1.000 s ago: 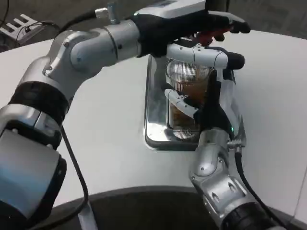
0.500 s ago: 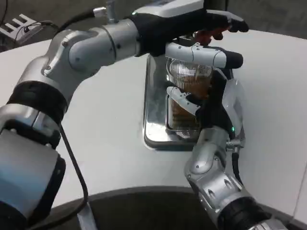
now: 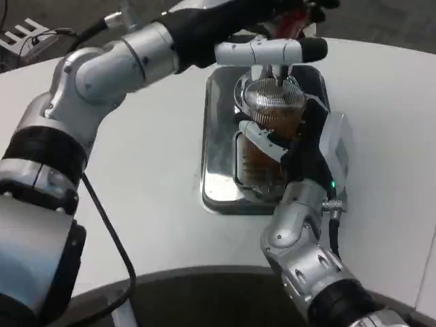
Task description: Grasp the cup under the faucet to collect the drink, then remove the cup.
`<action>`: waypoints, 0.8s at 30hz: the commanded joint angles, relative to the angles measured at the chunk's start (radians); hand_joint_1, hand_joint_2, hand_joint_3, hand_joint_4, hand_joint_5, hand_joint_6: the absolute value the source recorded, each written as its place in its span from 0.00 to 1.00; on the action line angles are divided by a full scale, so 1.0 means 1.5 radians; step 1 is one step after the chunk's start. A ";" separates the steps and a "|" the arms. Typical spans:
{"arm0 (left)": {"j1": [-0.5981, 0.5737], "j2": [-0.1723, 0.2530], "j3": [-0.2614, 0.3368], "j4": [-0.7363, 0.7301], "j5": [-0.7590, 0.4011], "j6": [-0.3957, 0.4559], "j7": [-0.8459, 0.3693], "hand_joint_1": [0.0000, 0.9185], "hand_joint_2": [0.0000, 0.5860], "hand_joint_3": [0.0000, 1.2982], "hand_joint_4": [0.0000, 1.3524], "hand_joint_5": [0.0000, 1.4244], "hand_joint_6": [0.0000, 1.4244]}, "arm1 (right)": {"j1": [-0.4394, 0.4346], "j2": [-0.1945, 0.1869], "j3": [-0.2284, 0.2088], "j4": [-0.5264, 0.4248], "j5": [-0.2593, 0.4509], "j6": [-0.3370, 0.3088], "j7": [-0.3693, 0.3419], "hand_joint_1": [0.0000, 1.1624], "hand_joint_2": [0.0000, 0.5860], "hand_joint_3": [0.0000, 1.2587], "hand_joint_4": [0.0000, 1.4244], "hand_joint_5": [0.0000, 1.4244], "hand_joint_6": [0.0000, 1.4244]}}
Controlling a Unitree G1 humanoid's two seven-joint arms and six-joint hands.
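Looking down from the head view, the right hand point(image 3: 300, 136) wraps the clear ribbed cup point(image 3: 269, 133) at centre frame, one white finger across its front, while the longer one above the rim is the left hand's. The cup holds brown drink and is held up above the metal drip tray point(image 3: 218, 150), directly under the faucet point(image 3: 279, 68) whose spout points into its mouth. The left hand point(image 3: 286, 17) sits at the top edge of the frame, dark glove over the red tap lever point(image 3: 289, 26); whether its fingers are closed around the lever or merely pressing it I cannot tell, since the frame cuts them off.

The tray's left rim and lower left corner lie bare, with open white worktop point(image 3: 157, 191) running left of it up to the left forearm point(image 3: 109, 68), which crosses the upper left diagonally. Right of the cup the right forearm point(image 3: 300, 238) crowds the tray's edge, with open worktop beyond. A curved worktop edge runs along the bottom, dark floor below. A black cable point(image 3: 109, 225) hangs at lower left.
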State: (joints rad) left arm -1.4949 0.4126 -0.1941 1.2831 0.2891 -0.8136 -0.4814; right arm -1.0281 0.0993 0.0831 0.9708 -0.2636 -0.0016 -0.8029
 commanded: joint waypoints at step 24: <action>0.055 0.017 0.121 -0.039 -0.115 -0.035 -0.106 0.00 0.05 0.19 0.19 0.27 0.24 | 0.174 0.034 0.040 -0.274 -0.018 0.065 0.005 0.72 0.33 0.65 0.68 0.69 0.34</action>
State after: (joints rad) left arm -1.4333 0.4180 -0.0360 1.2444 0.1520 -0.8367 -0.6201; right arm -0.8161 0.0800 0.1405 0.6220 -0.2831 0.0777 -0.7960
